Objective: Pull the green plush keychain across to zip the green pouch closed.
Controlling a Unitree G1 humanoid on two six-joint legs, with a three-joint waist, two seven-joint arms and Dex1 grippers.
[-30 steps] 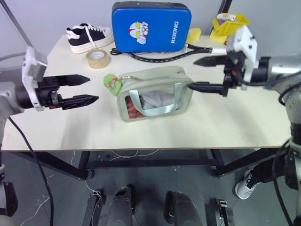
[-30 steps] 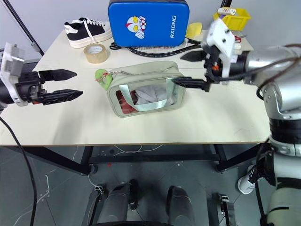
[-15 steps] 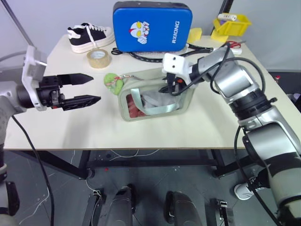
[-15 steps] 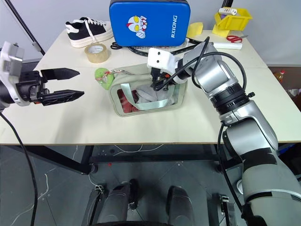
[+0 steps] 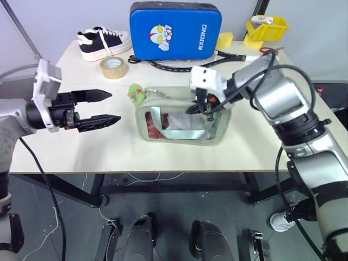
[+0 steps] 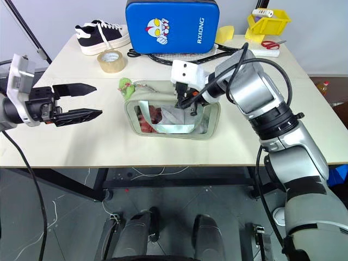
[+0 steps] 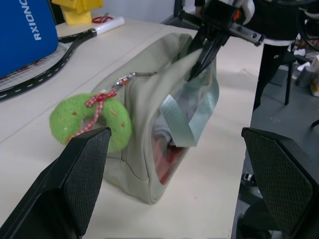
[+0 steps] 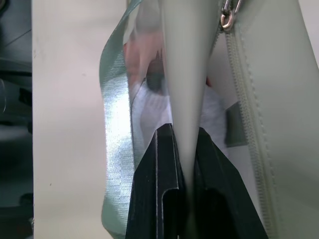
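The green pouch point(image 5: 182, 117) stands in the middle of the table point(image 5: 261, 147), its clear window and strap handles facing me. The green plush keychain point(image 5: 136, 93) hangs at the pouch's left end, tied to the zipper pull; in the left wrist view the keychain point(image 7: 89, 119) is close ahead. My right gripper point(image 5: 197, 107) is shut on a fold of the pouch's top edge near its right half, and its fingers point(image 8: 164, 189) pinch the pale fabric. My left gripper point(image 5: 115, 105) is open and empty, level, a short way left of the keychain.
At the back of the table are a blue padded case point(image 5: 175, 30), a black-and-white sneaker point(image 5: 103, 42), a roll of tape point(image 5: 113, 67), a racket point(image 5: 185, 65) and a yellow bin point(image 5: 265, 28). Bare tabletop lies in front of the pouch.
My right gripper came down from the pouch's right end and shut on its top edge. The pouch was turned a little but stayed about where it was. The left gripper moved a little to the right.
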